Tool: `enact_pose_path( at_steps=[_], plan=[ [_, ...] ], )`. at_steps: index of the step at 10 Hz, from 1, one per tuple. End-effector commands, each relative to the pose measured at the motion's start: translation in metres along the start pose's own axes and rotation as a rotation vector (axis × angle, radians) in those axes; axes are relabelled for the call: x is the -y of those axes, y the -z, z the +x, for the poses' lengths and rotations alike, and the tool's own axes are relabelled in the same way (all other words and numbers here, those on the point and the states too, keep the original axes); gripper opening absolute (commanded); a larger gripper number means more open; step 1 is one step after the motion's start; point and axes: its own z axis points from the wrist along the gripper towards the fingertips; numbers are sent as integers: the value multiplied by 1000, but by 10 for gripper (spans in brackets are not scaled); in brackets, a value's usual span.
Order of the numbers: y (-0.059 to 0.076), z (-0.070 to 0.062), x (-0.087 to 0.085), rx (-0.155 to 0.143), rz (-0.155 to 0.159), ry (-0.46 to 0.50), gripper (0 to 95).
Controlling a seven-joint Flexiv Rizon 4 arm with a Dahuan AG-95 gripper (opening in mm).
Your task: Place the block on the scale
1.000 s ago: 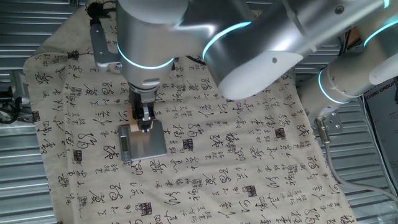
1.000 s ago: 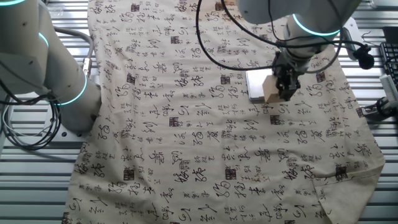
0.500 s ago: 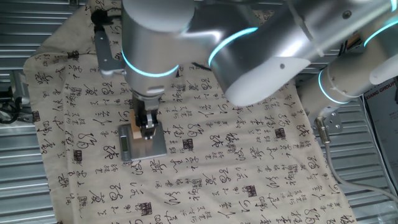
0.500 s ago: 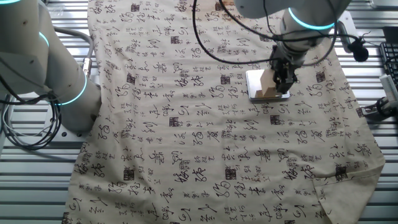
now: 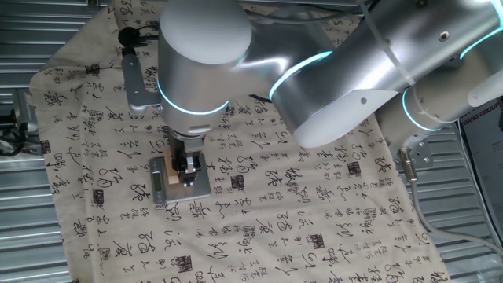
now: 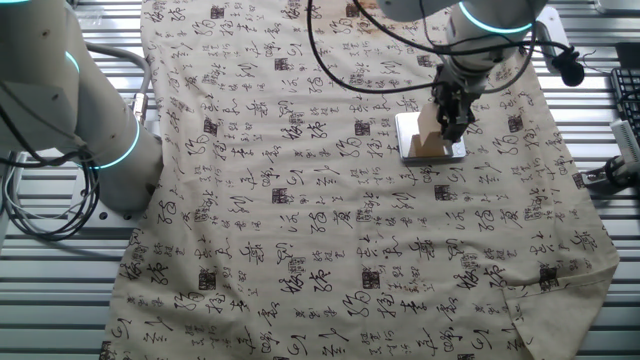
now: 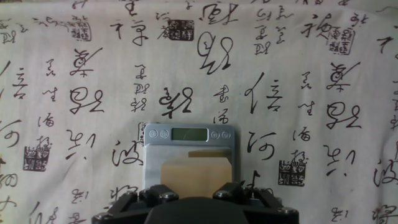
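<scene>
The scale (image 5: 198, 187) is a flat grey plate lying on the printed cloth, and its display strip (image 7: 189, 133) faces up, in view of the hand camera. The tan wooden block (image 5: 172, 172) is directly over the plate, held between the fingers of my gripper (image 5: 187, 168), which is shut on it. From the other side the block (image 6: 427, 145) covers the middle of the scale (image 6: 408, 130) under the gripper (image 6: 447, 120). In the hand view the block (image 7: 189, 170) fills the gap just ahead of the gripper (image 7: 189, 190). Whether the block rests on the plate cannot be told.
A cream cloth (image 5: 314, 196) printed with black calligraphy covers the table, over a ribbed metal surface (image 5: 23, 236). The robot arm's base (image 6: 90, 130) stands at the table's side. Cables (image 6: 40, 215) lie beside it.
The gripper has carried the block from the scale's edge to over the middle of the plate.
</scene>
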Motion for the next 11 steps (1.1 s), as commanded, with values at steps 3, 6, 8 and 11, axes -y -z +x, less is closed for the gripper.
enact_pose_path(
  at_steps=[3,6,8,11],
  plan=[
    [1,-1,0,-2,-2,-2,0],
    [-2,-2,-2,-1,-5,-5,0],
    [-3,-3,-3,1,-7,-6,0],
    [-5,-4,-4,0,-10,-9,0]
  ],
)
